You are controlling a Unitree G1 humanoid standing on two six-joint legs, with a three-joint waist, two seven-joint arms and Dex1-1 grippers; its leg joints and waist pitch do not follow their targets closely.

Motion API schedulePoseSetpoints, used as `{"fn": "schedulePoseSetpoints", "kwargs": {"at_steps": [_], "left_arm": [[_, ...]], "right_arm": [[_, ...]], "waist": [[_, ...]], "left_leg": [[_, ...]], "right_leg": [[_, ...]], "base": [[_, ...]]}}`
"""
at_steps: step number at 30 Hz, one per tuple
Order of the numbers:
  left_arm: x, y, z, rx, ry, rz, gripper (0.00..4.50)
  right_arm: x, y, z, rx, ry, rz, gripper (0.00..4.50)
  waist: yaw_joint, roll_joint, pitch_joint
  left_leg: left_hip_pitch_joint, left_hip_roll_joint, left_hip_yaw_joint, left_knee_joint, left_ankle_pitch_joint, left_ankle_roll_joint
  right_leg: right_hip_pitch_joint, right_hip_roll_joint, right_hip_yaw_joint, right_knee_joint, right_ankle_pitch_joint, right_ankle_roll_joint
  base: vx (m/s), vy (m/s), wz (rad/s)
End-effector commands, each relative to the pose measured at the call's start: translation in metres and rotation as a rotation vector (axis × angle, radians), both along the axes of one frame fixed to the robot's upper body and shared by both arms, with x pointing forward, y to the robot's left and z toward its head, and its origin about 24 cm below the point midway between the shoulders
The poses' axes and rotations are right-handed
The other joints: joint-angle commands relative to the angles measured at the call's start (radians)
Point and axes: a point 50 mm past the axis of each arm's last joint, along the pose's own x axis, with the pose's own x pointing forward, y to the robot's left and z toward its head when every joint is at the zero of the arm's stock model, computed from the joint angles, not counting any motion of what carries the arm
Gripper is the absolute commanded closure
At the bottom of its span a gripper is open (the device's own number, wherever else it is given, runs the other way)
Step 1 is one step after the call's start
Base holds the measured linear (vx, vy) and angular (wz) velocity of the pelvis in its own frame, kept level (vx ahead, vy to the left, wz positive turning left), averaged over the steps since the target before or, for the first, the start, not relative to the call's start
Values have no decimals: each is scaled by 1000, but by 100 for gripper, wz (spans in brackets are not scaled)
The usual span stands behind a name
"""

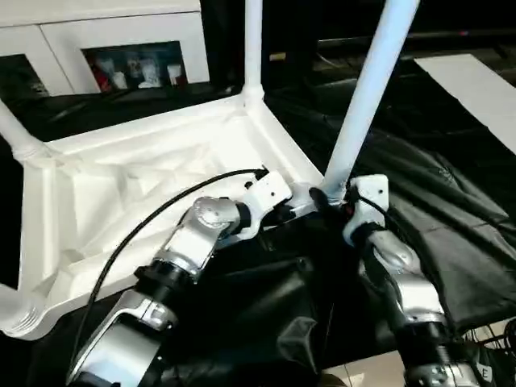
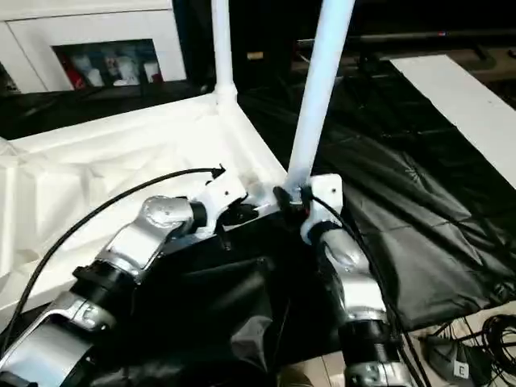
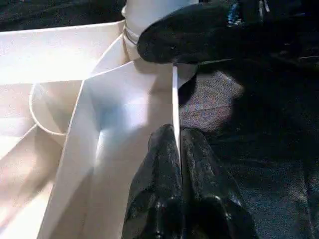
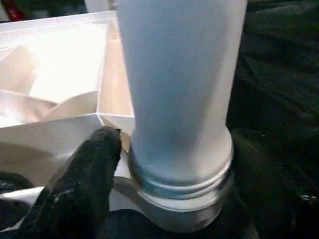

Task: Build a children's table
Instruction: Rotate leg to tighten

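The white tabletop (image 1: 121, 185) lies upside down on black cloth, ribbed underside up. White legs stand in its corner sockets: one at the far corner (image 1: 253, 48), one at the left (image 1: 16, 133), one at the near left (image 1: 16, 310). The near-right leg (image 1: 367, 97) rises tilted from its socket. My left gripper (image 3: 177, 137) is shut on the tabletop's thin rim wall beside that corner. My right gripper (image 4: 179, 164) straddles the base of the near-right leg (image 4: 179, 99), one black finger (image 4: 84, 174) on each side, with a slight gap on one side.
Black cloth (image 1: 451, 210) covers the work surface and hangs over its right side. A white cabinet (image 1: 105, 32) stands at the back left. A white board (image 1: 476, 89) lies at the far right. Cables (image 2: 484, 339) trail on the floor at the lower right.
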Motion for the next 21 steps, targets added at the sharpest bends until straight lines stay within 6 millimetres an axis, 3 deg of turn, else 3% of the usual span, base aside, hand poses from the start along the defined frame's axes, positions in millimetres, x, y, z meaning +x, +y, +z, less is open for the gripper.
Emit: {"fn": "schedulePoseSetpoints", "kwargs": {"at_steps": [1, 3, 4, 5, 7, 8, 9, 10, 12, 13, 15, 17, 21], "left_arm": [[-14, 2, -25, 20, 79, -51, 450], [-16, 2, -23, 13, 71, -74, 450], [-17, 3, -21, 8, 69, -93, 450], [-17, 3, -21, 8, 69, -93, 450], [-21, 5, -18, -8, 73, -117, 450], [-25, 6, -12, -28, 53, -153, 450], [-26, 7, -10, -38, 43, -156, 450], [-28, 7, -7, -51, 40, -170, 450], [-30, 9, -3, -67, 45, -178, 450], [-30, 9, -2, -76, 50, -176, 423], [-31, 12, 3, -93, 47, -170, 423], [-31, 17, 10, -113, 37, -154, 393], [-31, 24, 21, -143, 8, -127, 375]], "right_arm": [[-8, -6, 10, -14, 4, 132, 46], [-11, -16, 16, -32, 4, 166, 34], [-18, -27, 21, -65, 6, 225, 20], [-18, -27, 21, -65, 6, 225, 13], [-33, -42, 27, -114, 17, 347, 13], [-51, -51, 30, -144, 47, 480, 13], [-57, -53, 31, -156, 57, 519, 13], [-61, -54, 32, -161, 62, 543, 13], [-64, -53, 33, -160, 59, 559, 13], [-64, -53, 34, -158, 56, 563, 10], [-64, -50, 36, -153, 47, 566, 10], [-63, -46, 40, -150, 42, 575, 8], [-63, -42, 45, -147, 36, 591, 8]], "waist": [[5, -12, -35], [14, -14, -39], [14, -12, -42], [14, -12, -42], [18, -12, -50], [25, -8, -53], [34, -12, -60], [30, -13, -62], [24, -11, -66], [22, -13, -68], [22, -12, -66], [24, -8, -64], [22, -10, -56]], "left_leg": [[-4, 35, -8, -69, -203, 68], [0, 35, -5, -61, -174, 88], [-6, 34, -4, -58, -139, 101], [-6, 34, -4, -58, -139, 101], [-15, 34, -3, -49, -57, 130], [-14, 35, -4, -46, -49, 140], [-12, 40, -2, -39, -16, 168], [-22, 35, -2, -35, 25, 195], [-23, 32, -2, -31, 47, 218], [-23, 32, -3, -29, 63, 225], [-19, 35, -2, -27, 49, 227], [-17, 39, -2, -30, 21, 211], [-12, 43, -1, -34, -41, 162]], "right_leg": [[26, -73, 46, -89, -352, -167], [30, -69, 48, -86, -307, -163], [35, -68, 47, -79, -242, -177], [35, -68, 47, -79, -242, -177], [43, -66, 42, -61, -92, -210], [45, -65, 43, -59, -65, -214], [50, -64, 47, -48, 42, -223], [52, -61, 44, -35, 137, -241], [51, -62, 39, -31, 182, -257], [51, -61, 37, -27, 198, -266], [47, -63, 39, -29, 162, -277], [44, -64, 38, -32, 99, -283], [37, -63, 41, -39, -7, -282]], "base": [[0, 0, 0], [0, 0, 0], [0, 0, 0], [0, 0, 0], [0, 0, 0], [0, 0, 0], [63, -1, 4], [59, 0, 2], [34, -3, 0], [0, 0, 0], [0, 0, 0], [0, 0, 0], [0, 0, 0]]}}
